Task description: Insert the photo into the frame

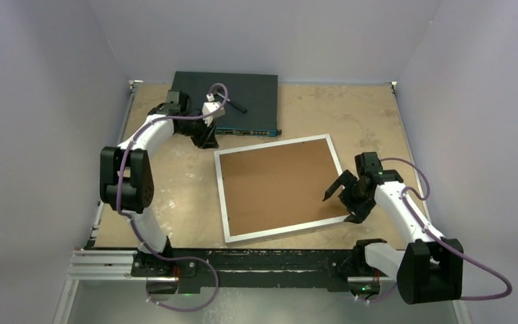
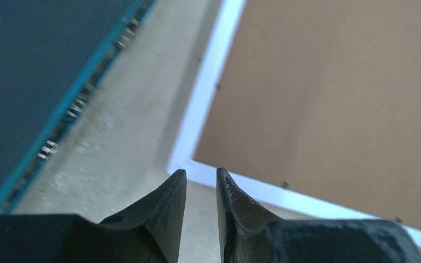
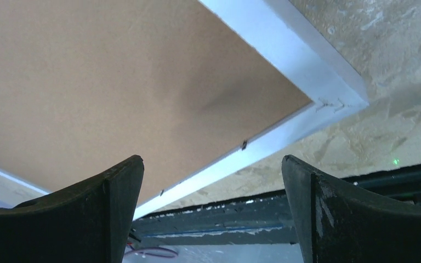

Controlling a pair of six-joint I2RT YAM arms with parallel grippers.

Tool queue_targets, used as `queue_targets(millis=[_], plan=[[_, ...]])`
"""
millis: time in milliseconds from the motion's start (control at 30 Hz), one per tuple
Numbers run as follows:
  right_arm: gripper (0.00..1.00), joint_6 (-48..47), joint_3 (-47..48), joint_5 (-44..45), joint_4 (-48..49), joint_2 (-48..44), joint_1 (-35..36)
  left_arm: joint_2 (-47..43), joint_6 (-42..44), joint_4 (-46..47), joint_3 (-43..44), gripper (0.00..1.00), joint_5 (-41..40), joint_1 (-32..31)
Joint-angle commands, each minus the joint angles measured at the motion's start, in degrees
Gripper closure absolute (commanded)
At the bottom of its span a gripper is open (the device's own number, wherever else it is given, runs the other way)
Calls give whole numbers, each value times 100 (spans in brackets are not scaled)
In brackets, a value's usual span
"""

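The frame (image 1: 221,192) lies flat mid-table, its thin white border around a plain brown backing board (image 1: 276,185). The photo is hidden or out of view. My left gripper (image 1: 209,142) is just off the frame's far left corner. In the left wrist view the gripper (image 2: 201,172) is empty with a narrow gap between its jaws, pointing at the frame's white corner (image 2: 208,76). My right gripper (image 1: 339,208) hovers over the frame's near right corner. In the right wrist view it (image 3: 212,159) is wide open and empty above the frame's border (image 3: 285,41) and the board (image 3: 98,71).
A dark flat network switch box (image 1: 243,94) sits at the back of the table, close behind the left gripper, and shows in the left wrist view (image 2: 22,66). The table's near edge and metal rail (image 3: 252,219) lie just beyond the frame's near side.
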Motion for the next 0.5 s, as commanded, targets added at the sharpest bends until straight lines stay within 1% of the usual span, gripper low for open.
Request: queue_targets(millis=[0, 67, 233, 333, 467], plan=[[1, 355, -322, 49, 539, 168, 19, 624, -1154, 1431, 354, 76, -145, -12], [1, 444, -438, 87, 636, 69, 15, 795, -1396, 1812, 344, 79, -291, -55], [1, 642, -575, 151, 798, -75, 19, 1087, -1422, 2321, 155, 84, -914, -259], [1, 902, -613, 127, 884, -111, 13, 1162, -1376, 2379, 1, 87, -1105, -324], [1, 1023, -600, 285, 1314, 60, 10, 1166, -1151, 2211, -280, 88, -1110, -443]])
